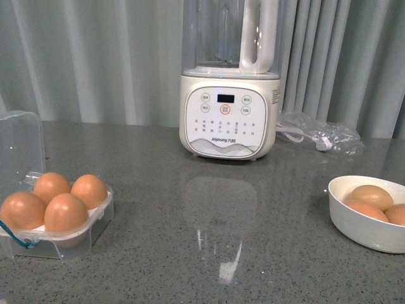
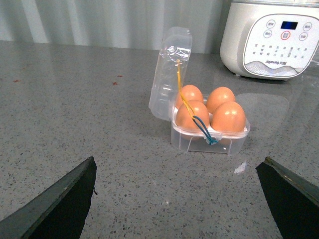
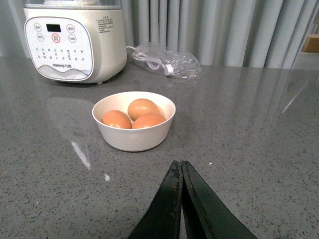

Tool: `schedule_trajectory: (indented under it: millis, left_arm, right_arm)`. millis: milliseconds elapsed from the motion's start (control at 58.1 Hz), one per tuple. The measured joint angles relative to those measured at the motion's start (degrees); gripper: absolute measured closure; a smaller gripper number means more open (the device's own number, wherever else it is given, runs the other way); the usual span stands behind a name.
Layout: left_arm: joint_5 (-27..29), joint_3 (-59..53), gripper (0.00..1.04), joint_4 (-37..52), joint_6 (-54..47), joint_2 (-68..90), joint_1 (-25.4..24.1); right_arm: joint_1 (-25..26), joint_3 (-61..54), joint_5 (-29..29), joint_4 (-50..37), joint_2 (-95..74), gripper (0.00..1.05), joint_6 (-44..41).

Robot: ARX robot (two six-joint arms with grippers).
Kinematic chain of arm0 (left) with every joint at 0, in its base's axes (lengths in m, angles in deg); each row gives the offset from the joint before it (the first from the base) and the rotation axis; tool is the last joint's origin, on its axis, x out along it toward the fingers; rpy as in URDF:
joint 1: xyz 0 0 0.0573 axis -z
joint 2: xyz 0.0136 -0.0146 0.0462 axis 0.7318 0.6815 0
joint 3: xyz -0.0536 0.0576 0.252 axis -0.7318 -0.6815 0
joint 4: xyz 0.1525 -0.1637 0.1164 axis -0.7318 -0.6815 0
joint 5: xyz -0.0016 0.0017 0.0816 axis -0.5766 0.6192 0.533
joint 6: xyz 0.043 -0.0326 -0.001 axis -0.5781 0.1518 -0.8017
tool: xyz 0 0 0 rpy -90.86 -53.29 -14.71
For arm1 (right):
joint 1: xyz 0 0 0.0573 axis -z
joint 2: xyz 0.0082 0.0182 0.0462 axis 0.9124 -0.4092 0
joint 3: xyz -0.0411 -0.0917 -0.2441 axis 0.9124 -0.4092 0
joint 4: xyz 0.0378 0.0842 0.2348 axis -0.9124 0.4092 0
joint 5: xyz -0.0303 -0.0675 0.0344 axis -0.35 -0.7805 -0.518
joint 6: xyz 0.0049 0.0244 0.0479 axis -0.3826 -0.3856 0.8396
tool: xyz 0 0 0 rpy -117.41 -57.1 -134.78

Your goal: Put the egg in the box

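a grey speckled table (image 1: pixel 190 253), glossy enough to mirror the blender (image 1: pixel 229 117) that stands upright toward its back. just beside the blender, on its right, lies a crumpled clear plastic bag (image 1: pixel 319 134) with a white cord inside. well to the blender's left and nearer the robot sits the clear box (image 1: pixel 85 244), its lid raised. well to the blender's right, also nearer the robot, sits a round white bowl (image 1: pixel 364 231).

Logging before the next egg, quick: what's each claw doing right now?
Left claw: open, empty.
Right claw: closed, holding nothing.
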Motion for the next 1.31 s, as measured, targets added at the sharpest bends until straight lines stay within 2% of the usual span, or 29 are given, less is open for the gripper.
schedule_trajectory:
  millis: [69,224,361,551,620,1050,1067,1101,1136,1153,1170,1205,1308]
  left_arm:
    - [0.02,0.0,0.07,0.0,0.0,0.0,0.0]
    - [0.0,0.0,0.07,0.0,0.0,0.0,0.0]
    - [0.0,0.0,0.07,0.0,0.0,0.0,0.0]
    - [0.0,0.0,0.07,0.0,0.0,0.0,0.0]
    - [0.0,0.0,0.07,0.0,0.0,0.0,0.0]
    - [0.44,0.04,0.07,-0.13,0.26,0.13,0.07]
    - [1.31,0.24,0.07,-0.85,0.87,0.66,0.44]
    - [8.39,2.82,0.07,-8.44,4.92,4.15,2.69]
    - [13.51,5.42,0.07,-14.67,8.57,8.33,4.46]
    - [14.25,6.16,0.07,-16.57,9.2,9.79,4.94]
    - [17.79,7.45,0.07,-19.85,11.54,12.44,5.81]
    - [20.72,8.46,0.07,-23.56,14.69,15.28,6.73]
    - [22.58,8.81,0.07,-26.82,20.52,17.53,7.93]
  right_arm:
    - [0.0,0.02,0.0,0.0,-0.02,1.01,-0.04]
    - [0.0,0.0,0.0,0.0,0.0,0.77,-0.02]
    - [0.0,0.02,0.0,0.0,0.0,0.43,-0.02]
    - [0.0,0.02,0.0,0.0,0.0,0.05,0.0]
    - [0.0,0.0,0.0,0.0,0.0,0.08,0.04]
    - [0.0,0.02,0.0,0.0,0.0,0.07,0.04]
    - [0.0,0.0,0.0,0.0,-0.02,0.07,0.04]
    - [0.0,0.0,0.0,0.0,0.0,0.07,0.04]
    - [0.0,0.0,0.0,0.0,-0.02,0.07,0.07]
    - [0.0,0.02,-0.02,0.0,-0.02,0.07,0.07]
    - [0.0,0.02,0.0,0.0,-0.02,0.07,0.07]
    - [0.0,0.0,0.0,0.0,0.0,0.07,0.07]
    - [0.0,0.0,0.0,0.02,-0.02,0.07,0.07]
